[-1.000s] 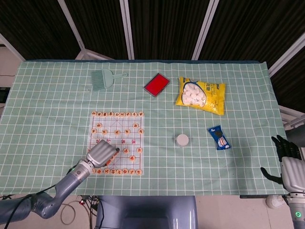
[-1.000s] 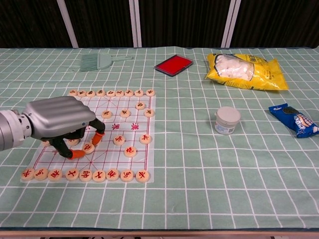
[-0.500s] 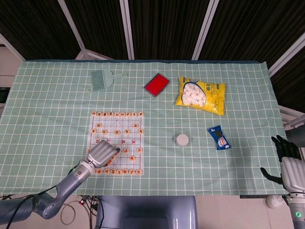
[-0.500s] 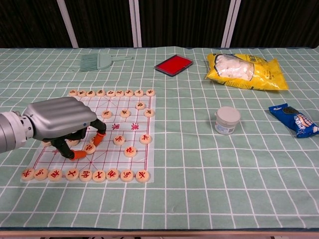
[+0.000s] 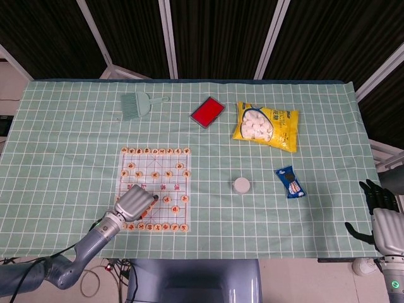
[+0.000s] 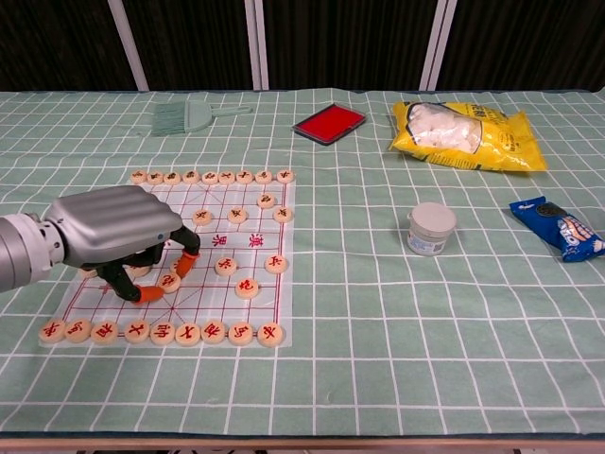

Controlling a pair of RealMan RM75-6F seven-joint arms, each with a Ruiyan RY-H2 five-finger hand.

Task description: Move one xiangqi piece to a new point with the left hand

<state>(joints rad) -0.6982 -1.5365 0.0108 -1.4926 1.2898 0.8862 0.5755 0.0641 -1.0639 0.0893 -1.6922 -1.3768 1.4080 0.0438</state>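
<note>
Red characters on xiangqi pieces (image 6: 248, 287)

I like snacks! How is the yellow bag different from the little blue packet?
The yellow bag is much bigger than the blue packet. The yellow bag has a clear window showing white pieces inside; the blue packet shows a printed picture instead. The yellow bag lies farther back on the table, near the red tray; the blue packet lies nearer, right of the white jar. Both lie flat on the green checked cloth, untouched by either hand.
</note>
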